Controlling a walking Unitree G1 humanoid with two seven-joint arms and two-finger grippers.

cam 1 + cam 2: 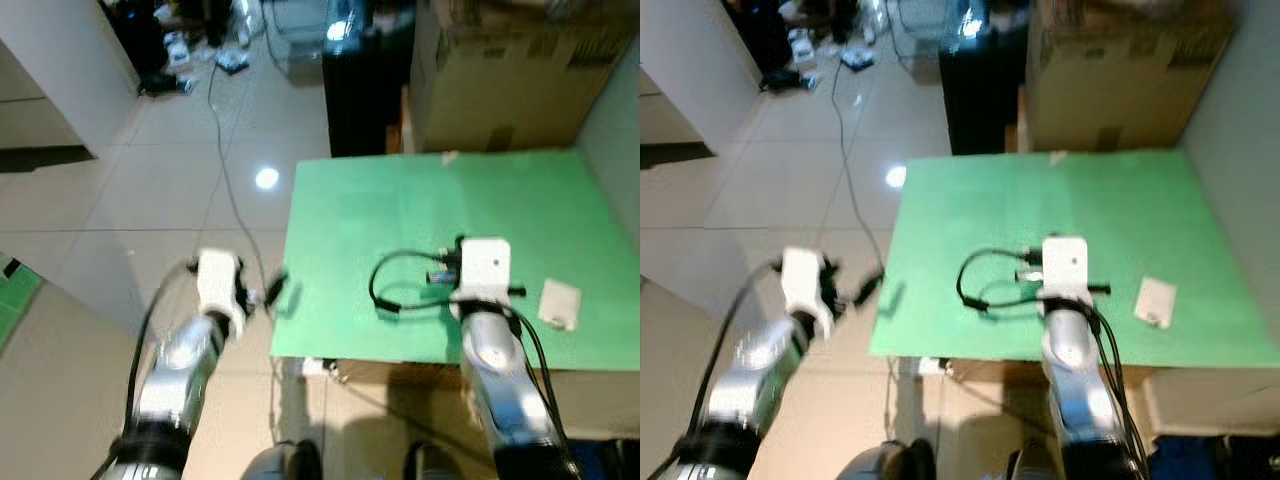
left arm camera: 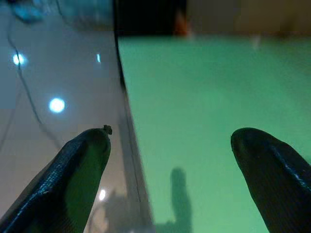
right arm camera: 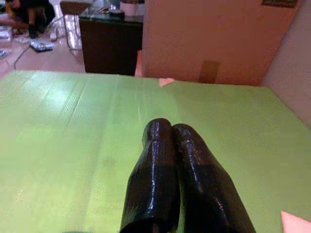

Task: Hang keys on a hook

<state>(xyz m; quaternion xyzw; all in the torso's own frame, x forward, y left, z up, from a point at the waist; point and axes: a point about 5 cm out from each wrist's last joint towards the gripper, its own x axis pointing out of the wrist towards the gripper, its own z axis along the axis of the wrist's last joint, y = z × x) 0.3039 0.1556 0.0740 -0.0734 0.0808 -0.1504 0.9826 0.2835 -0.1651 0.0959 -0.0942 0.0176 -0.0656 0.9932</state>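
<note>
Left gripper (image 2: 170, 160) jaws apart (right gripper (image 3: 172, 133) closed)

A green table (image 1: 1110, 210) fills the middle, the right arm's white wrist unit (image 1: 1064, 266) above its near edge beside a small white tag (image 1: 1156, 300), while the blurred left gripper (image 1: 868, 287) hangs over the tiled floor (image 1: 790, 190).

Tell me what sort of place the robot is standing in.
Probably a room in a home, used partly for storage: a glossy tiled floor with a loose cable across it, a large cardboard box beside a dark cabinet, and a green-topped table.
</note>
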